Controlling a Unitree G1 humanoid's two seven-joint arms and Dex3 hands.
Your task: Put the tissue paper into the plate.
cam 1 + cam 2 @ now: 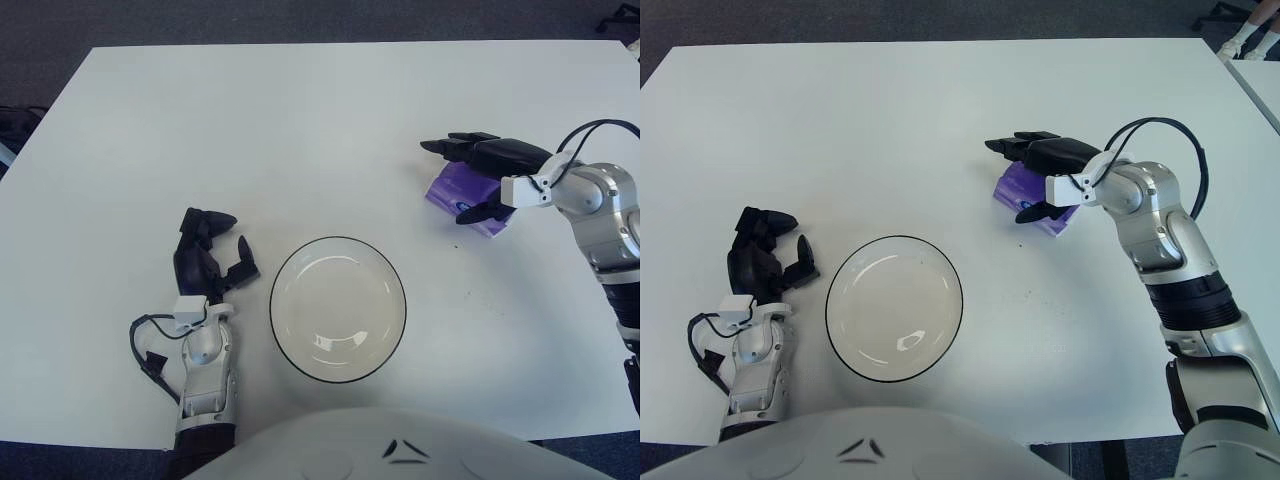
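The tissue paper is a purple pack [452, 196] lying on the white table [300, 120] at the right. My right hand [445, 180] is over it, open: the fingers [470, 150] stretch leftward above the pack's far edge and the thumb [480, 212] sits at its near edge. The hand hides much of the pack, and I cannot tell whether it touches it. The plate [275, 300], white with a dark rim, stands empty near the front middle, left of and nearer than the pack. My left hand [212, 252] rests just left of the plate, fingers relaxed, holding nothing.
A cable loop [150, 345] hangs at my left wrist. My own white body [400, 450] fills the bottom edge. The table's right edge runs well to the right of my right forearm [600, 210].
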